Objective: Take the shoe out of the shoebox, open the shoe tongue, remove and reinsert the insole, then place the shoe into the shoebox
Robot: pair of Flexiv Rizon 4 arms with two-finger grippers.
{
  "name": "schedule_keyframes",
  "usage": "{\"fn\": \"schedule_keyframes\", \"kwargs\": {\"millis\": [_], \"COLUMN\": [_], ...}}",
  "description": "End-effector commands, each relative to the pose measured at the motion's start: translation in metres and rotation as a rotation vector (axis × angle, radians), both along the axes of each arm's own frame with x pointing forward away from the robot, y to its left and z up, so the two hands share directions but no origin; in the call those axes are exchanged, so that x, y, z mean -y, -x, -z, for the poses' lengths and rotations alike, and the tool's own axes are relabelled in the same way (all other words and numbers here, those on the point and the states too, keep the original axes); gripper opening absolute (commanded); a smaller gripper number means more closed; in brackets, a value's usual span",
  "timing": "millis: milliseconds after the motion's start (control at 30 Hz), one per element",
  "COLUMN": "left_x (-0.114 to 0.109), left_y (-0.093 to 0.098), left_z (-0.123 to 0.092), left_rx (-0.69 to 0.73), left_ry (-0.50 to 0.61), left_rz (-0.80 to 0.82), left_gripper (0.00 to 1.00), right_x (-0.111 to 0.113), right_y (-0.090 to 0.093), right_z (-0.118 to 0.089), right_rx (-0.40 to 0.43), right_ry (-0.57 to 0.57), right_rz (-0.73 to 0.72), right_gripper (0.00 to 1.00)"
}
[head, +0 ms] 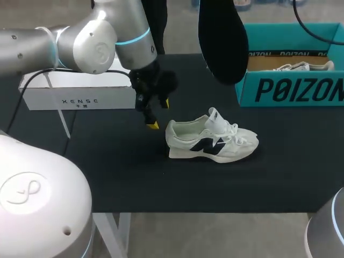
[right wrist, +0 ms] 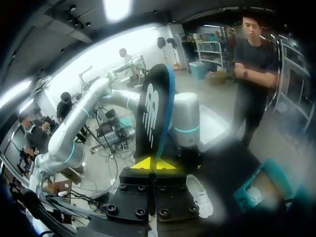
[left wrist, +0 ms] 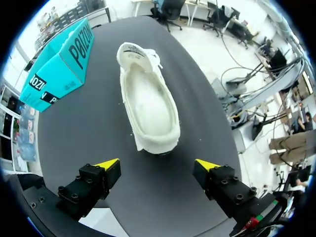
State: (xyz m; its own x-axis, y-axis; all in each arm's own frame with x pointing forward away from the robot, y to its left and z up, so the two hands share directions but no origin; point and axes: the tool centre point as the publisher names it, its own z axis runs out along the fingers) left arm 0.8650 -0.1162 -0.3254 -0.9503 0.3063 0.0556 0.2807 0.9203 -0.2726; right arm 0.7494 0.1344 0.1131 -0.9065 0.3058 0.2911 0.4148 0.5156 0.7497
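The shoe (head: 212, 141), a cream trainer with a dark mark on its side, stands on its sole near the middle of the black table (head: 118, 172), out of the box, its tongue lifted and its laces loose. From the left wrist view its open mouth shows a bare pale inside. The left gripper (head: 160, 114) hovers just behind the heel with its fingers spread wide and nothing between them. The black insole (head: 223, 37) hangs high above the table's far side, well apart from the shoe. In the right wrist view the right gripper (right wrist: 154, 164) has its yellow tips pressed narrow onto the insole's lower end, and the insole stands up from them, showing a pale logo and a blue edge. The teal shoebox (head: 293, 88) sits open at the table's far right corner, with large dark lettering on its wall and a second pale shoe (head: 301, 66) lying inside on a brown lining. A long white box (head: 80, 97) with small dark print lies at the far left.
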Motion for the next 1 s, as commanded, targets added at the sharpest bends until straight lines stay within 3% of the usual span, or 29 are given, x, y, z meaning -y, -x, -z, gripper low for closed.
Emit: {"fn": "schedule_keyframes", "kwargs": {"millis": [33,167,467,867,1000], "left_x": [-0.001,-0.001,-0.001,-0.001,0.02], "left_y": [0.0,0.0,0.0,0.0,-0.005], "left_z": [0.0,0.0,0.0,0.0,-0.011], "left_rx": [0.001,0.001,0.001,0.001,0.035], "left_ry": [-0.001,-0.001,-0.001,-0.001,0.005], "left_rz": [0.0,0.0,0.0,0.0,0.016], "left_gripper": [1.0,1.0,1.0,1.0,1.0], "right_x": [0.007,0.01,-0.005,-0.005,-0.005], "right_y": [0.013,0.018,0.002,0.002,0.002], "right_z": [-0.014,-0.017,-0.011,-0.011,-0.011], "right_rx": [0.009,0.014,0.019,0.019,0.019], "right_ry": [0.015,0.021,0.002,0.002,0.002], "right_rz": [0.02,0.039,0.028,0.028,0.028], "right_gripper": [0.0,0.0,0.0,0.0,0.0]}}
